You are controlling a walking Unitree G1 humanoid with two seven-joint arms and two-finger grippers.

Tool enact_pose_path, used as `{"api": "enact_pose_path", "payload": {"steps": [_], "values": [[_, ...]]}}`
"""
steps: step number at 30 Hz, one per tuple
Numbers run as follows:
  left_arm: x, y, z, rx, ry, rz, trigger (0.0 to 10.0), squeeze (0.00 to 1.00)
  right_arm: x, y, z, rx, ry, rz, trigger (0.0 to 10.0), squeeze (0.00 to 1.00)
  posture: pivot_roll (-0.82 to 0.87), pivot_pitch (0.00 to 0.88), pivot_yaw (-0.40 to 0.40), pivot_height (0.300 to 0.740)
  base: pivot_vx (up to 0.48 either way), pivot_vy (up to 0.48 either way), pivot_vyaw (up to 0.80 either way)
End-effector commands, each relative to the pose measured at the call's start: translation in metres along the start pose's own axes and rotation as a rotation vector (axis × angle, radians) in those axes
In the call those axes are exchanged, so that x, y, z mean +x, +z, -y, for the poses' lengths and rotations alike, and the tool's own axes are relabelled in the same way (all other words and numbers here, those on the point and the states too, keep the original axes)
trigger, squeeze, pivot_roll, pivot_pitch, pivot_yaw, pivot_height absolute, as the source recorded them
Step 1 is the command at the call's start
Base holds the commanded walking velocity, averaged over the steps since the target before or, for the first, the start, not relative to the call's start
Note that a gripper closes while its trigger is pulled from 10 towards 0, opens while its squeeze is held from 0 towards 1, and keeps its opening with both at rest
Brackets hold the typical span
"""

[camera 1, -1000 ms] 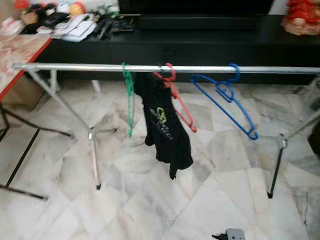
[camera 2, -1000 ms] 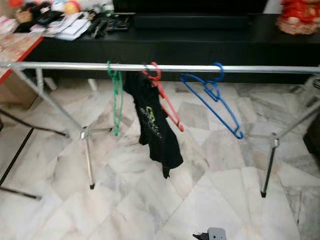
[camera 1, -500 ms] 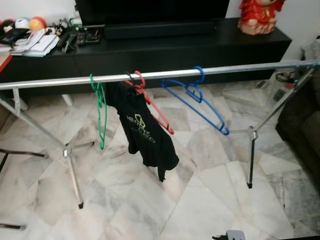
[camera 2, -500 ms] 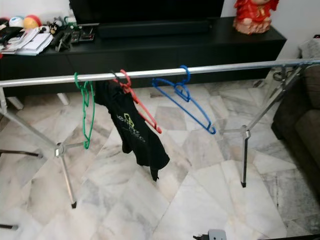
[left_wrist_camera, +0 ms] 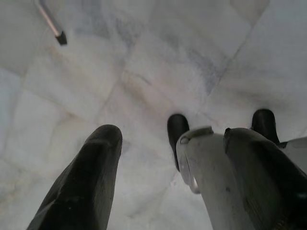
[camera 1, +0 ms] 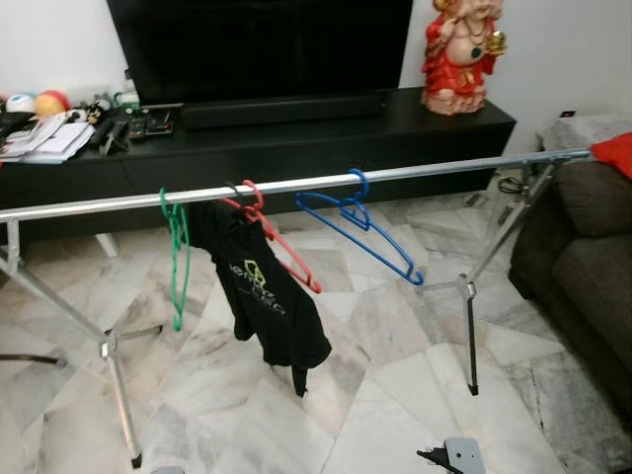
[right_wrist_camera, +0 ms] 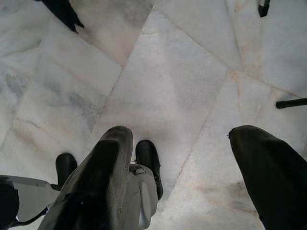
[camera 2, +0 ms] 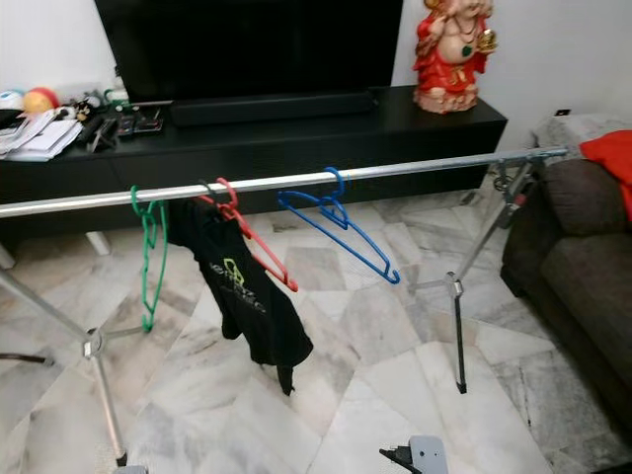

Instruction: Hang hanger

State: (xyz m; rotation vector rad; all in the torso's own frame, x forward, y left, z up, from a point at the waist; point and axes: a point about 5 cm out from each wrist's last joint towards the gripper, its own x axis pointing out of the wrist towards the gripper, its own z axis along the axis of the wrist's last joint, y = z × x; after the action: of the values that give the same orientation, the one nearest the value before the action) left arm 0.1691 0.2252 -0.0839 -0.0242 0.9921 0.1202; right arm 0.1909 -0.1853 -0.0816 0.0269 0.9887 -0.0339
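Observation:
A silver rail [camera 1: 434, 171] spans the room on tripod legs. From it hang a green hanger [camera 1: 178, 259], a black T-shirt [camera 1: 265, 311] on a dark hanger, an empty red hanger, and a blue hanger [camera 1: 363, 233]. Both arms hang low, well short of the rack. My left gripper [left_wrist_camera: 173, 134] points down at the marble floor, open, with nothing between its black fingers [left_wrist_camera: 91, 177]. My right gripper [right_wrist_camera: 180, 136] also faces the floor, open and empty.
Behind the rail stands a long black TV cabinet [camera 1: 326, 138] with a red figurine [camera 1: 459, 47] and clutter [camera 1: 59, 133] on it. A dark sofa [camera 1: 583, 267] with a red cloth [camera 1: 617, 153] is at the right. Rack legs [camera 1: 468, 331] stand on the marble floor [camera 1: 375, 415].
The head view has lifted and swung to the right, bringing the figurine and sofa into sight. The hangers keep their places on the rail.

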Motion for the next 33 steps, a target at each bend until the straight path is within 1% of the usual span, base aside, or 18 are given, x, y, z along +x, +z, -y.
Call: {"api": "enact_pose_path", "payload": {"steps": [1,5,10,13,15,17,18,20,22,27,28,29,30,31,33], "values": [[-0.002,-0.005,-0.008,0.002,0.022,-0.017,10.0,0.0,0.0,-0.005,-0.001,0.004,-0.001,-0.025,10.0,0.0,-0.04,0.0,0.031,0.74,0.0,0.0,-0.72],[-0.003,-0.005,-0.012,0.001,0.034,-0.012,10.0,0.0,0.0,-0.005,-0.002,0.017,-0.005,-0.027,10.0,0.0,-0.04,0.0,0.037,0.74,0.0,0.0,-0.72],[-0.003,-0.005,-0.012,0.002,0.031,-0.005,10.0,0.0,0.0,-0.006,-0.002,0.029,-0.005,-0.028,10.0,0.0,-0.03,0.0,0.038,0.74,0.0,0.0,-0.71],[-0.003,-0.008,-0.012,0.03,0.03,-0.011,10.0,0.0,-0.001,-0.01,-0.002,0.028,-0.005,-0.037,10.0,0.0,-0.03,0.0,0.036,0.74,0.0,0.0,-0.71],[-0.004,-0.011,-0.013,0.035,0.03,-0.016,10.0,0.0,-0.001,-0.013,-0.002,0.025,-0.004,-0.042,10.0,0.0,-0.03,0.003,0.039,0.74,0.0,-0.48,-0.71],[-0.006,-0.02,-0.014,0.033,0.029,-0.032,10.0,0.0,-0.002,-0.019,-0.001,0.028,-0.005,-0.051,10.0,0.0,-0.04,0.032,0.042,0.74,0.0,-0.48,-0.72],[-0.007,-0.025,-0.013,0.029,0.029,-0.041,10.0,0.0,-0.003,-0.022,0.0,0.031,-0.006,-0.057,10.0,0.0,-0.04,0.049,0.038,0.74,0.0,0.0,-0.71],[-0.008,-0.028,-0.013,0.029,0.025,-0.051,10.0,0.0,-0.004,-0.025,0.002,0.03,-0.006,-0.066,10.0,0.0,-0.04,0.056,0.037,0.74,0.0,0.0,-0.71],[-0.008,-0.032,-0.012,0.033,0.021,-0.057,10.0,0.0,-0.005,-0.03,0.005,0.03,-0.015,-0.075,10.0,0.0,-0.04,0.088,0.03,0.74,0.0,0.0,-0.71],[-0.007,-0.03,-0.007,0.04,0.007,-0.05,10.0,0.0,-0.006,-0.034,0.011,0.024,-0.026,-0.081,10.0,0.0,-0.05,0.105,0.038,0.74,0.0,0.0,-0.71],[-0.006,-0.027,-0.004,0.06,-0.012,-0.041,10.0,0.0,-0.007,-0.035,0.012,0.03,-0.034,-0.077,10.0,0.0,-0.07,0.108,0.049,0.74,0.0,0.0,-0.71],[-0.006,-0.027,-0.004,0.06,-0.012,-0.041,10.0,0.0,-0.007,-0.035,0.012,0.03,-0.034,-0.077,10.0,0.0,-0.07,0.108,0.049,0.74,0.0,0.0,-0.71],[-0.006,-0.026,-0.002,0.077,-0.023,-0.041,10.0,0.0,-0.007,-0.036,0.013,0.039,-0.042,-0.074,10.0,0.0,-0.09,0.11,0.057,0.74,0.0,0.0,-0.71],[-0.006,-0.025,-0.001,0.117,-0.04,-0.045,10.0,0.0,-0.008,-0.037,0.014,0.079,-0.057,-0.07,10.0,0.0,-0.08,0.107,0.066,0.74,0.0,0.0,-0.71],[-0.005,-0.022,-0.003,0.139,-0.044,-0.04,10.0,0.0,-0.008,-0.039,0.014,0.128,-0.07,-0.062,10.0,0.0,-0.07,0.106,0.069,0.74,0.0,0.0,-0.7]]}}
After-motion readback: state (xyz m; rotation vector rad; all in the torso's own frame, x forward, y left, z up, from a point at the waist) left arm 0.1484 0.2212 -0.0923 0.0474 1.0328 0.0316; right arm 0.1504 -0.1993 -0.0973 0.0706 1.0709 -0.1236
